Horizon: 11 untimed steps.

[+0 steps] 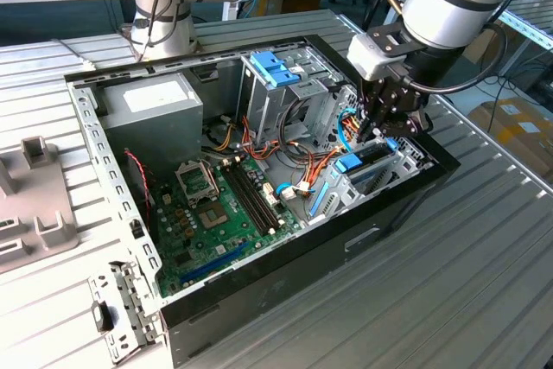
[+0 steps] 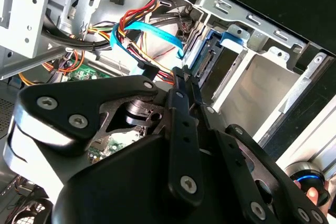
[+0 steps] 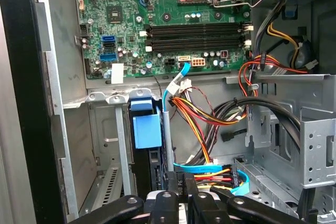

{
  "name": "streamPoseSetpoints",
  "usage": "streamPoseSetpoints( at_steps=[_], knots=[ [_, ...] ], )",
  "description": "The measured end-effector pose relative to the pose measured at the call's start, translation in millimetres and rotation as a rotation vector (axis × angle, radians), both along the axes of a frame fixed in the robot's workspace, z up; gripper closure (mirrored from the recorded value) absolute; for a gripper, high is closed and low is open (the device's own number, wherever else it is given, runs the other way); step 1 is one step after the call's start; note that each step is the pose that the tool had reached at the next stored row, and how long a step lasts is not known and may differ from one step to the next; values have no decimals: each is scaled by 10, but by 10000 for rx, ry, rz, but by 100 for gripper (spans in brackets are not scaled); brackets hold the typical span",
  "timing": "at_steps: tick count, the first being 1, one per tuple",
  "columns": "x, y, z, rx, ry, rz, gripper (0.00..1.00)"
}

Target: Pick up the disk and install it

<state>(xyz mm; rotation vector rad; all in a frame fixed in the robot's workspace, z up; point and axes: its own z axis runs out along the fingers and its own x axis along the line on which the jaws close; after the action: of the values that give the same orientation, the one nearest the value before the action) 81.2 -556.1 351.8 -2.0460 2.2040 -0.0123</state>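
Gripper [image 1: 378, 124], pressed together, hovers above disk [image 1: 367, 162] seated in drive bay, crowded by SATA cable [image 3: 202, 169] and power wiring [image 3: 197, 116].

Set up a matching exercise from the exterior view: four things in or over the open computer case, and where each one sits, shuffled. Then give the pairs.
Things:
1. dark hard disk with bright blue side rails
2. light blue plastic latch piece
3. green motherboard
4. black gripper

Places:
A. on top of the tall metal drive cage
B. on the floor of the case, toward the exterior view's left
C. standing on edge in the low metal bay at the case's end on the exterior view's right
D. just above that low bay

Pairs: 1-C, 2-A, 3-B, 4-D
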Motion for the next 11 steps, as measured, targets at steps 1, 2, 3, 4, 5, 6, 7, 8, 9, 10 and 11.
streamPoseSetpoints(
  at_steps=[1,2,3,4,5,6,7,8,9,10,11],
  knots=[
    [-1,0,0,0,0,1,84],
    [-2,0,0,0,0,0,84],
    [-3,0,0,0,0,1,84],
    [-4,0,0,0,0,0,84],
    [-5,0,0,0,0,1,84],
    [-6,0,0,0,0,1,84],
    [-7,0,0,0,0,0,84],
    [-9,0,0,0,0,0,84],
    [-10,0,0,0,0,0,84],
    [-10,0,0,0,0,0,84],
    [-6,0,0,0,1,0,84]
  ],
)
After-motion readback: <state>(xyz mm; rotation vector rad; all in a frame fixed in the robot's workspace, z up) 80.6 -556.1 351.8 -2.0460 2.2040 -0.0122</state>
